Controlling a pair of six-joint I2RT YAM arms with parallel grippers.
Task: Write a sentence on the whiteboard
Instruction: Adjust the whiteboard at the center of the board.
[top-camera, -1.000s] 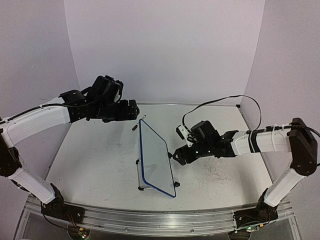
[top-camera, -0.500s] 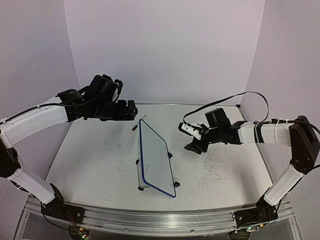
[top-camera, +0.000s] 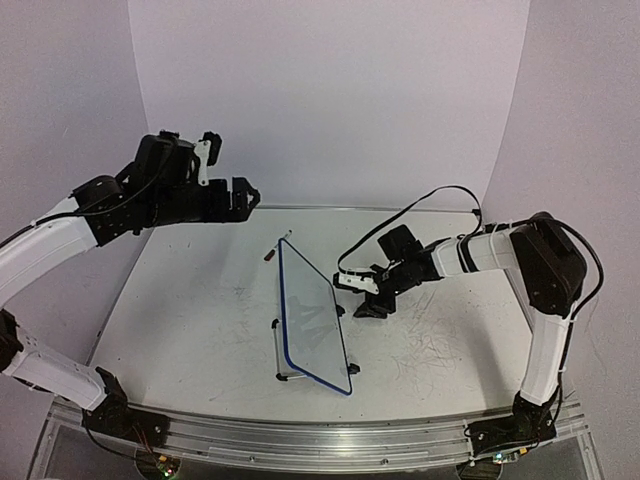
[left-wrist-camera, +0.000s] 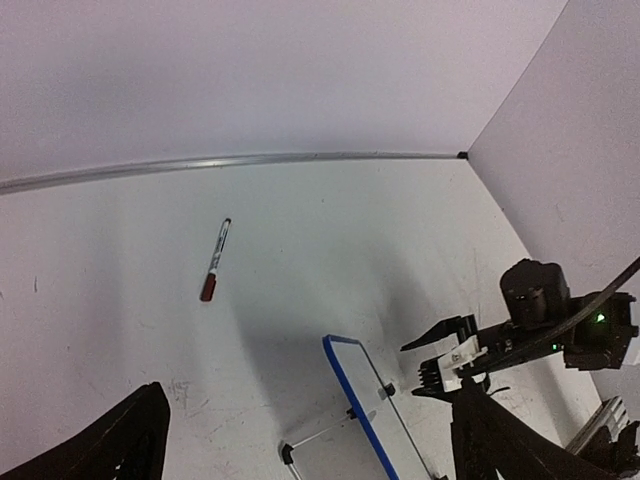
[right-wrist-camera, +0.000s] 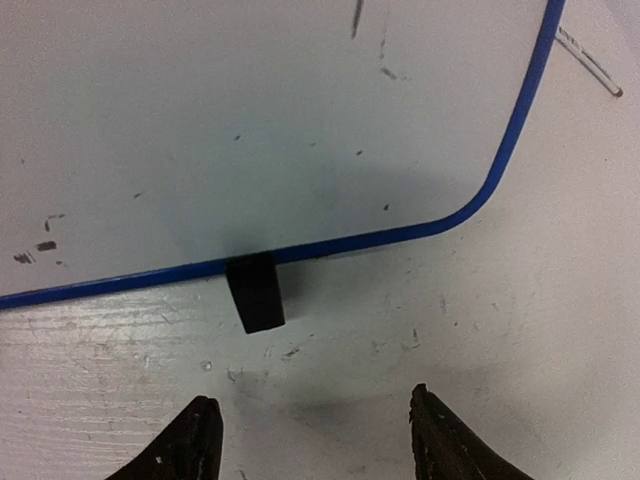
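Note:
The whiteboard (top-camera: 312, 318) stands tilted on its wire stand (top-camera: 281, 350) at mid-table, blue-framed; it also shows in the left wrist view (left-wrist-camera: 388, 416). The right wrist view shows its face (right-wrist-camera: 250, 120), with a few small dark marks but no readable sentence. A marker (top-camera: 277, 246) with a red cap lies on the table behind the board and shows in the left wrist view (left-wrist-camera: 214, 272). My left gripper (top-camera: 240, 197) is open and empty, raised above the far left. My right gripper (top-camera: 362, 300) is open and empty, low by the board's black clip foot (right-wrist-camera: 255, 292).
The scuffed white tabletop (top-camera: 200, 320) has grey scribbles right of the board (top-camera: 430, 350). Purple walls close off the back and both sides. A black cable (top-camera: 440, 200) loops over the right arm. A metal rail (top-camera: 300, 440) runs along the near edge.
My left gripper has lifted and drawn back to the left, away from the marker. My right gripper pulled away from the board, then came back low beside its clip foot.

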